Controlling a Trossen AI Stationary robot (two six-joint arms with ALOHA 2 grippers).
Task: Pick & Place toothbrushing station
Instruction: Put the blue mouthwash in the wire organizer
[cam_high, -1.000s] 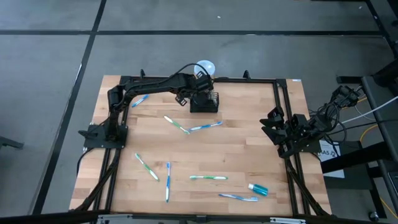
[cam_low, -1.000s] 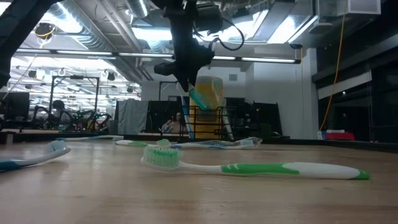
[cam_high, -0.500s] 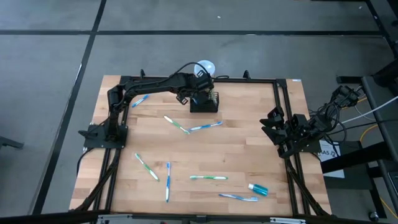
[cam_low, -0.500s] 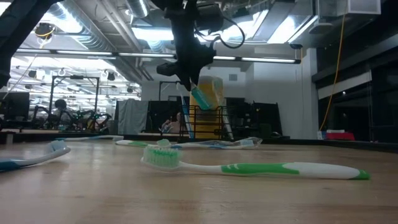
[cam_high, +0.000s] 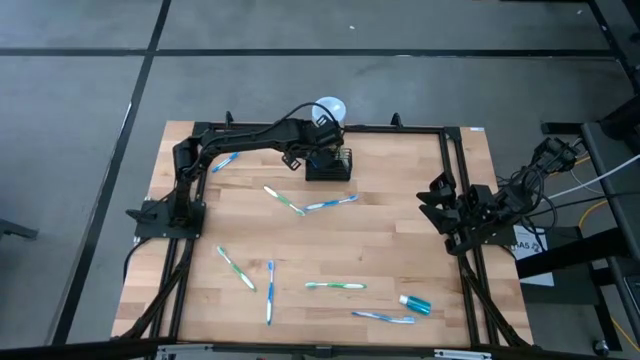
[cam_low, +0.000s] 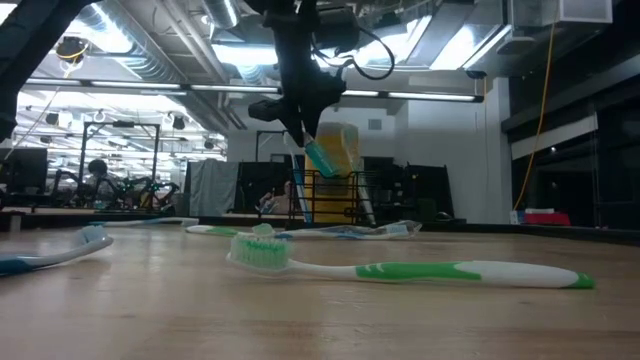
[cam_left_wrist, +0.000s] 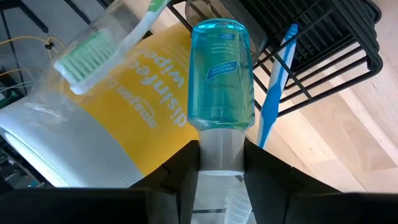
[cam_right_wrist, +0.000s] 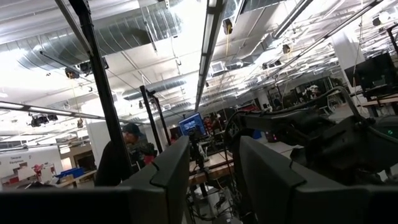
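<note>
toothbrushing station (cam_high: 329, 165) under left claw (cam_high: 318, 152)

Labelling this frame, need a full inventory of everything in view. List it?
table: 1, light wood, black-framed
wire-mesh holder: 1, black, far edge, middle
wipes canister: 1, yellow with white top, just behind the holder
loose toothbrushes: 7, blue or green with white, lying across the table
upright toothbrushes: 2, one blue, one green-bristled, at the holder
held bottle: 1, teal with clear cap, tilted above the holder
spare bottle: 1, teal, near right corner
left gripper: over the holder, closed on the held bottle's cap
right gripper: parked at the right edge, open
</note>
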